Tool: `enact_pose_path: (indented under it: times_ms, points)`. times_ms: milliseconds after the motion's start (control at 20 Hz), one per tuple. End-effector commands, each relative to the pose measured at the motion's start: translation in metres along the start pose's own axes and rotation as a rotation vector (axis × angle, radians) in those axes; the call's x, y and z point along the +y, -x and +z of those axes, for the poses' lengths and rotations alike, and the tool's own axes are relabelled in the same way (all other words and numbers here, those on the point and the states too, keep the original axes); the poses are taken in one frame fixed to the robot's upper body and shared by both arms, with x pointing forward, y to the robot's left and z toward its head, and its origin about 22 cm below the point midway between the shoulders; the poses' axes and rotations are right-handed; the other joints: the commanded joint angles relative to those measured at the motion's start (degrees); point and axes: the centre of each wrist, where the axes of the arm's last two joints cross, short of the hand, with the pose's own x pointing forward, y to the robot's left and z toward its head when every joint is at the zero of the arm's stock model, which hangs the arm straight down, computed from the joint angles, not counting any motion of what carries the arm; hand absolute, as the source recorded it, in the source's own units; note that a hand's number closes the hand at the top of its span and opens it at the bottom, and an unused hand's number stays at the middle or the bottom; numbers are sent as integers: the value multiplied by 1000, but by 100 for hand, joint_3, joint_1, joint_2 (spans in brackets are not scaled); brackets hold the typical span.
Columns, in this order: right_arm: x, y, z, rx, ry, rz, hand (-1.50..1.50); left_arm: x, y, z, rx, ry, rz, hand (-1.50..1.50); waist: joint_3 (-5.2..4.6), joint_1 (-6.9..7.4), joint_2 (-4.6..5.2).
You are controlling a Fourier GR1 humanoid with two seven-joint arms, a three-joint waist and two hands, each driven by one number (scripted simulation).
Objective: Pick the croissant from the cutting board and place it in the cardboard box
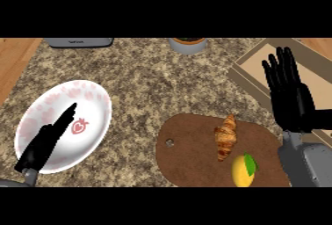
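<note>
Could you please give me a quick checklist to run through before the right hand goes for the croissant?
1. Croissant lies on the cutting board, uncovered: ok.
2. Right hand is open, fingers straight, holding nothing: ok.
3. Right hand is at the croissant: not ok; it shows in front of the cardboard box, to the right of the board.
4. Lemon lies close below the croissant's lower end; whether they touch: cannot tell.
5. Cardboard box is open on top for the drop: ok, though the hand hides part of its inside.
6. Left hand is out of the way, over the plate at the far left: ok.
</note>
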Motion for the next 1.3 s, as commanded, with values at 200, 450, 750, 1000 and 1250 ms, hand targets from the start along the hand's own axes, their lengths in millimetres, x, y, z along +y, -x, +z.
enact_pose_path:
  times_ms: [200, 450, 750, 1000, 1250]
  points:
    - [-54, -83, 2, -199, 221, 414, -150, 23, -65, -9, -397, -84, -19, 0, -165, -451, -85]
    - [-81, -87, 43, -23, 260, 811, -150, 1, -67, -9, -500, -22, 31, 0, -149, -408, 9]
    - [-57, -95, 92, -47, 46, 1078, -150, 0, -85, -17, -531, 23, 39, 0, -131, -238, 62]
    - [-42, -109, 94, 54, -19, 1234, -150, 7, -76, -22, -556, 44, 34, 0, -128, -17, 109]
    - [-4, -120, 101, 277, -179, 1420, -150, -3, -92, -29, -560, 53, 24, 0, -146, 126, 133]
